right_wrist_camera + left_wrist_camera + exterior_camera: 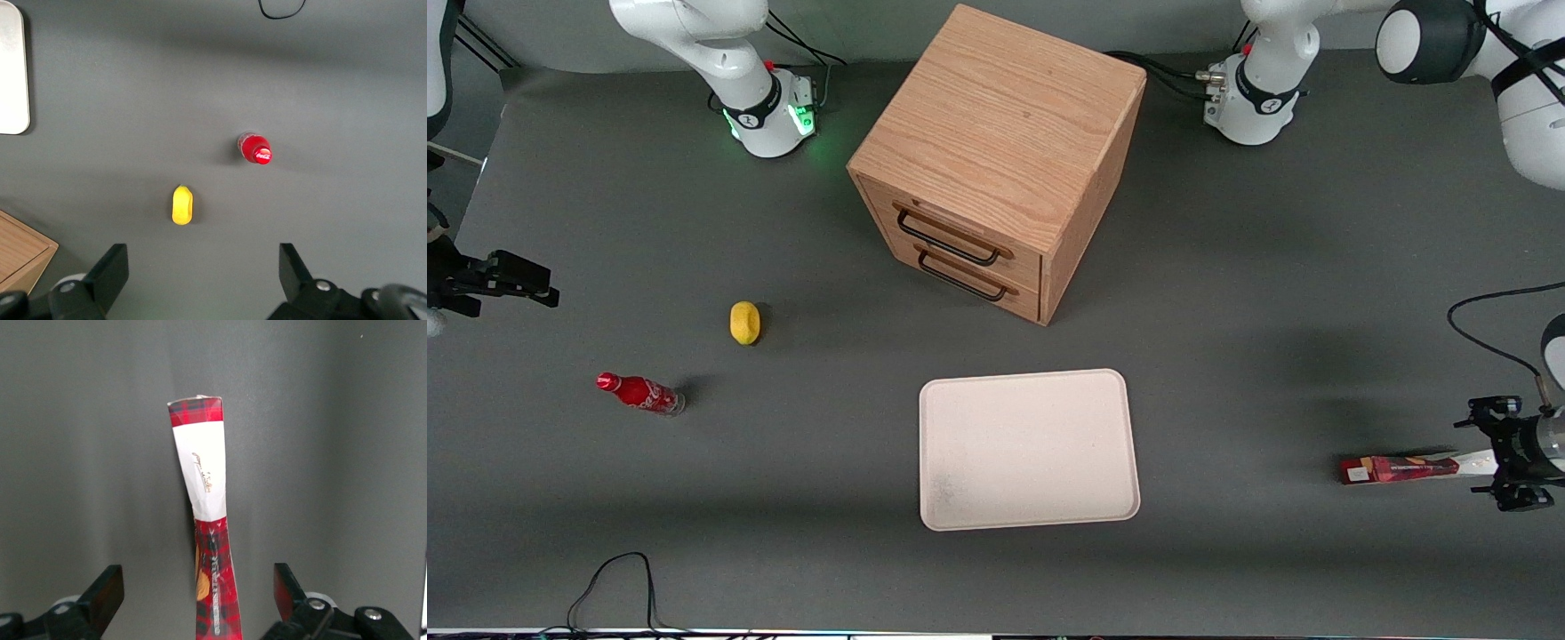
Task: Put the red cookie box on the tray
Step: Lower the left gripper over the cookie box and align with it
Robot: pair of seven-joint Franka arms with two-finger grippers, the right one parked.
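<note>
Red cookie box (pixel 1400 468): long, thin, flat pack, dark red plaid with a white stretch and little orange marks, lying flat on the table way out toward the working arm's end. Long axis running sideways, one end pointing at the tray, the other poking between the spread fingers of the end effector (pixel 1500 466). Same box (pixel 207 539) looks slightly bowed up close, nothing pinching it.

Tray (pixel 1028 449): big pale cream rectangle, rounded corners, low raised rim, sitting flat mid-table in front of the cabinet's drawers, closer to the front camera. Nothing on it, well apart from the box.
</note>
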